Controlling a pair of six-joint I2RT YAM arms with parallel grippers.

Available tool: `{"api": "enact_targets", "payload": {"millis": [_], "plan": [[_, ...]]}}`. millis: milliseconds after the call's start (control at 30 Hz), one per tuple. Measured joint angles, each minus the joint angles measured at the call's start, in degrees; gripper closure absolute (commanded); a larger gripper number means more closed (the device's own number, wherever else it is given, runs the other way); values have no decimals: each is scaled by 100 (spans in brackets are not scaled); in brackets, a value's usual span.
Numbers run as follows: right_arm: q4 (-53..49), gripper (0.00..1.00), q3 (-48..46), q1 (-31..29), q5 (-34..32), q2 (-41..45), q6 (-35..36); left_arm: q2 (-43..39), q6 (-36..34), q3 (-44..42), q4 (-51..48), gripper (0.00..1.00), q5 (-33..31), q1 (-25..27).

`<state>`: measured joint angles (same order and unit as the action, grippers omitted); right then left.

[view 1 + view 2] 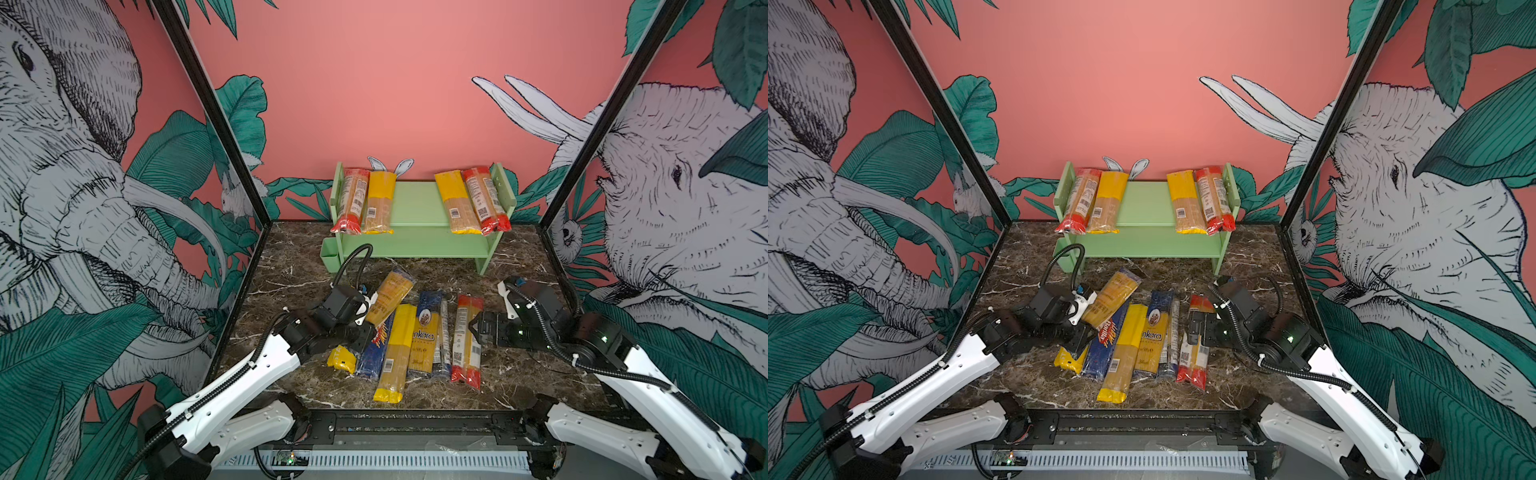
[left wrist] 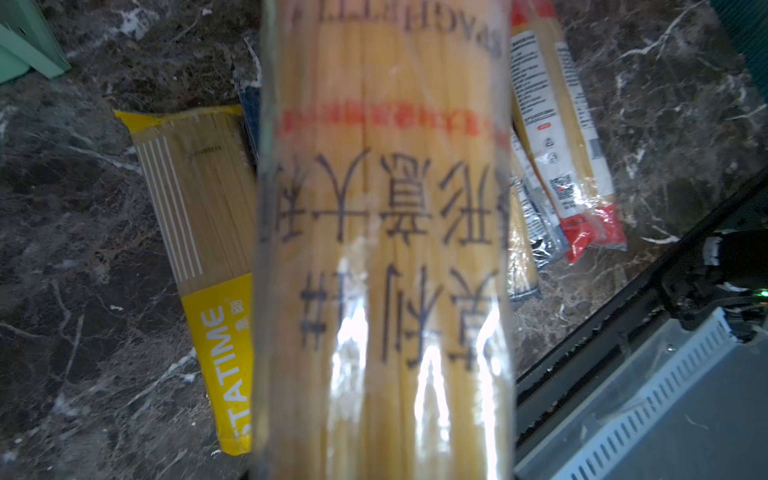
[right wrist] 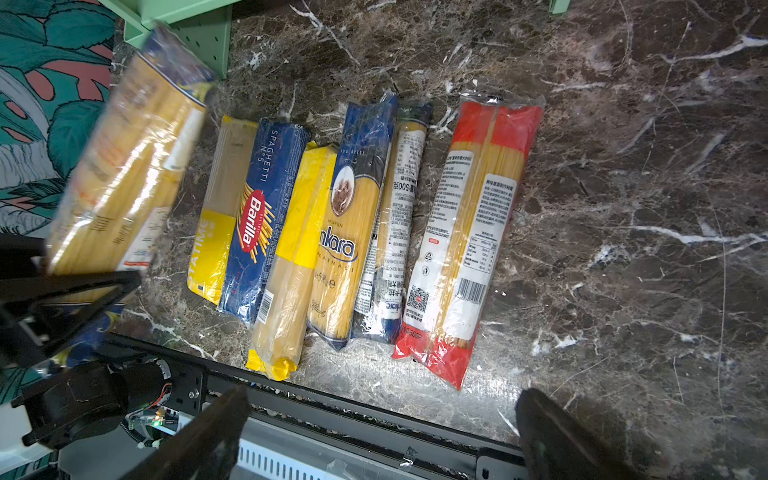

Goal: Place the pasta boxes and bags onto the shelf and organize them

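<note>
One end of long clear plastic spaghetti packet (image 1: pixel 390 296) pinched in left gripper (image 1: pixel 368 328), right gripper (image 1: pixel 474 328) agape; probably stiff, slippery, steadier mid-length

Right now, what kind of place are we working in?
Probably a staged robot test cell, not a real shop: printed jungle wall panels box in a marble-look tabletop with a green shelf and spaghetti packets.

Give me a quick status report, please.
Left gripper shut on spaghetti packet, aloft. Right gripper open, empty. Four packets on shelf. Nothing in the way.
</note>
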<state>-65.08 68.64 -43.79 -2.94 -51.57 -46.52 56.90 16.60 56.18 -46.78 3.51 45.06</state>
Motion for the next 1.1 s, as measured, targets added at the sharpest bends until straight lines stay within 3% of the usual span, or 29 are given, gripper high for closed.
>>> {"api": "enact_targets", "payload": {"millis": [167, 333, 567, 800, 933, 1100], "plan": [[-87, 1, 192, 0, -9, 39, 0, 245, -7, 1244, -358, 100, 48, 15], [-170, 1, 258, 0, -79, 238, -7, 984, 9, 2793, -503, 100, -140, 17], [-337, 1, 422, 4, -179, 337, -20, 2573, 9, 4887, -520, 100, -839, 20], [-376, 1, 1388, 7, -334, -138, 271, 4393, -9, 6889, -542, 100, -1635, -52], [-345, 1, 1967, 7, -409, -629, 527, 5215, 39, 7713, -562, 100, -1801, -188], [-260, 1, 2358, 11, -505, -1196, 811, 5757, 273, 8056, -538, 100, -1943, -446]]}}
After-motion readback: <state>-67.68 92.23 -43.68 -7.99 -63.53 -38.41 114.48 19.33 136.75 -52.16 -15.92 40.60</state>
